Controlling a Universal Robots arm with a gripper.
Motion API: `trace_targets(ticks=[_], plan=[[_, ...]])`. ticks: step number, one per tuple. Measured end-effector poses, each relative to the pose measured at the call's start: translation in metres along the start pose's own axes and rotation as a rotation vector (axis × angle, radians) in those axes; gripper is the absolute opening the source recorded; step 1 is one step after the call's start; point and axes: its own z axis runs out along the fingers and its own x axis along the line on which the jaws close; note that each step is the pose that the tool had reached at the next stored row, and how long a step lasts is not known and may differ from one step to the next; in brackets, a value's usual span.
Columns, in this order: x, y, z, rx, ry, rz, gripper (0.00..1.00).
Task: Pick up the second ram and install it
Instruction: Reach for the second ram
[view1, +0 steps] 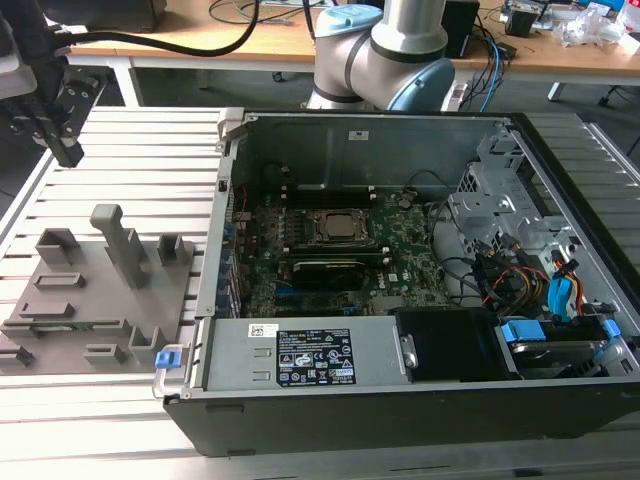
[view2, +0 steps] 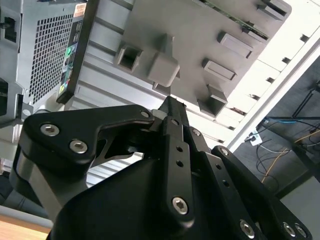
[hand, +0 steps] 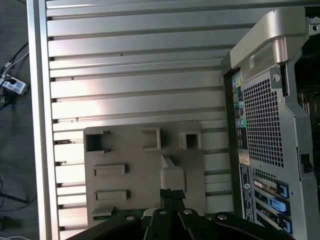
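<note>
The second ram shows as a thin green strip (hand: 106, 213) at one edge of the grey holder tray (hand: 135, 165), close under my fingers in the first wrist view. The second wrist view catches it as a green edge (view2: 227, 13) along the tray (view2: 200, 35). My black gripper (view1: 67, 153) hangs high over the table at the exterior view's left, above the tray (view1: 90, 310). In both wrist views the fingertips (hand: 167, 193) (view2: 170, 104) sit pressed together with nothing between them, pointing down at the tray near its tall post (hand: 173, 176).
The open computer case (view1: 400, 400) lies at the exterior view's right of the tray, with the green motherboard (view1: 405, 250) and its CPU socket (view1: 333, 227) exposed. Its perforated back panel (hand: 262, 125) faces the tray. The ribbed aluminium table (hand: 135, 60) extends beyond the tray.
</note>
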Motion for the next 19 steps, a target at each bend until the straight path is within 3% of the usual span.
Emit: trace_targets(ticks=[2,5,12,16,19], plan=[[0.0037,-0.0003,0.0000,0.0000,0.0000,0.000,0.11],[0.0182,-0.0014,0.0000,0.0000,0.0000,0.000,0.11],[0.0361,-0.0027,0.0001,0.0000,0.0000,0.000,0.11],[0.0525,-0.0040,0.0003,0.0000,-0.0001,0.000,0.11],[0.0541,-0.0061,0.0002,0.0000,0.0000,0.000,0.11]])
